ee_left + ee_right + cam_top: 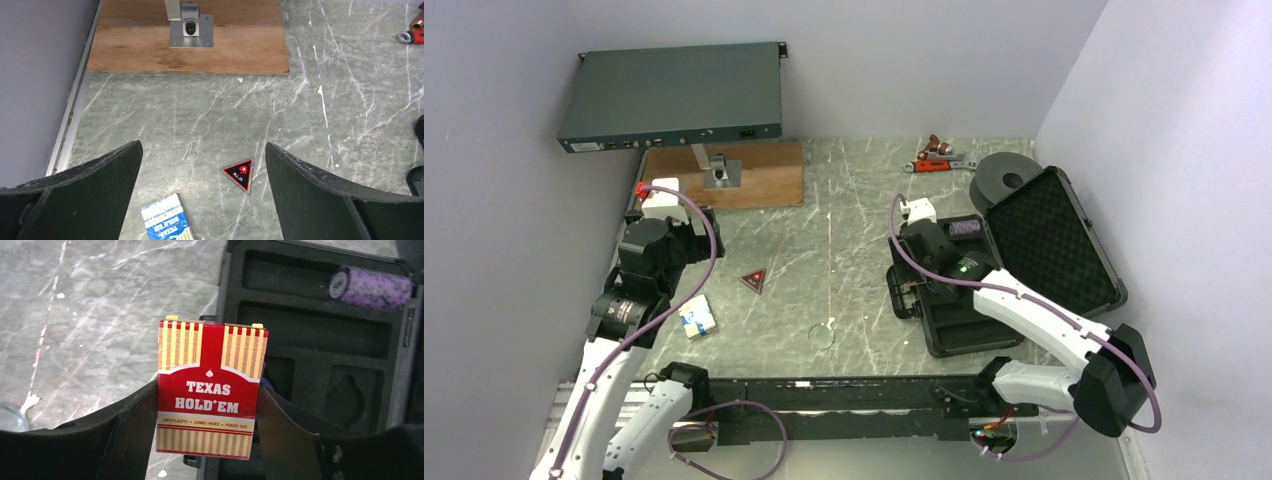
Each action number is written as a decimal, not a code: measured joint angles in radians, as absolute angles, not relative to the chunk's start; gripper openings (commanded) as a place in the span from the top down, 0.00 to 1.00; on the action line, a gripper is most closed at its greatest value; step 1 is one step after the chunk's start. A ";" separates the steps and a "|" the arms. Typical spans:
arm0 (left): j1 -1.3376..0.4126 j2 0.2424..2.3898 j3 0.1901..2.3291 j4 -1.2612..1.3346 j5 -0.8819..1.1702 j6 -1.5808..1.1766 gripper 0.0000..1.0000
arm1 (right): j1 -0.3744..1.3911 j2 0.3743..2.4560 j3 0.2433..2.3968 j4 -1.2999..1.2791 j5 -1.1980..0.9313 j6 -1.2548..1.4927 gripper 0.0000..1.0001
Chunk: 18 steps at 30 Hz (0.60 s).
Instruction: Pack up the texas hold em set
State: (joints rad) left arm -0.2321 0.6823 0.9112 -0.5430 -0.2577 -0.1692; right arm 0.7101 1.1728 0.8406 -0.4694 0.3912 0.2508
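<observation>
I have the right pincer (206,405) clamping the red card box (210,355) upright over the case (310,330)'s left rim, presumably for slotting, left pincer (202,145) spread wide above the blue-white card box (165,220).

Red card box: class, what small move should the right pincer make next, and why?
Probably ease the red card box sideways over the open case and lower it into an empty foam slot. The right pincer is shut on it at the case's edge; the purple chip stack already lies in its slot.
</observation>
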 measured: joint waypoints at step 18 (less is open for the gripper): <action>-0.232 0.685 0.912 -0.543 -0.247 -0.169 0.01 | 0.665 0.879 0.527 -0.277 0.486 0.133 1.00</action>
State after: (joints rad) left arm -0.2321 0.6853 0.9115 -0.5434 -0.2470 -0.1692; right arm 0.6655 0.8795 0.5274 -0.2768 0.4862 0.1333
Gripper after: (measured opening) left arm 0.992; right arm 0.672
